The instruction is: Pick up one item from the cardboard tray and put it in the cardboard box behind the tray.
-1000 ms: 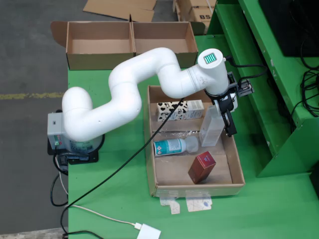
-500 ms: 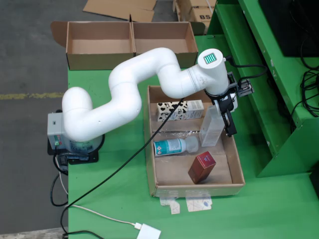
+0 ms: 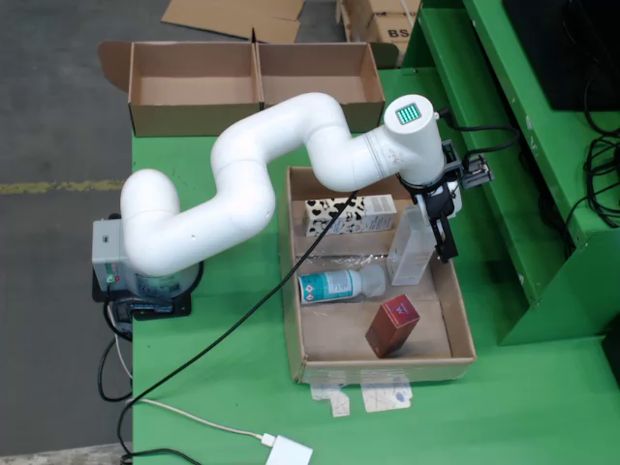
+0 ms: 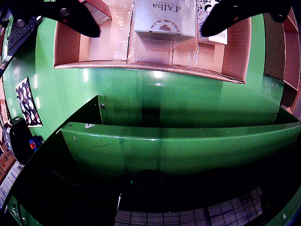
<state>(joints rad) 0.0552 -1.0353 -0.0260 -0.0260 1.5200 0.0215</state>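
Nothing has shifted in the last second: my hand (image 3: 433,225) sits where it was, over the right side of the shallow cardboard tray (image 3: 455,320). Its two black fingers (image 4: 77,16) stand spread on either side of the tall pale carton wrapped in clear film (image 3: 413,245), with a gap on both sides in the wrist view, so I am open and gripping nothing. That carton (image 4: 164,18) stands upright near the tray's right wall. Just left of it in the fixed view lie a cow-patterned white box (image 3: 351,214) at the tray's back and a clear bottle with a teal label (image 3: 334,284) on its side. A dark red box (image 3: 391,325) sits nearer the front. Behind the tray, the two-compartment open cardboard box (image 3: 254,85) rests at the far edge of the green tabletop (image 3: 213,387).
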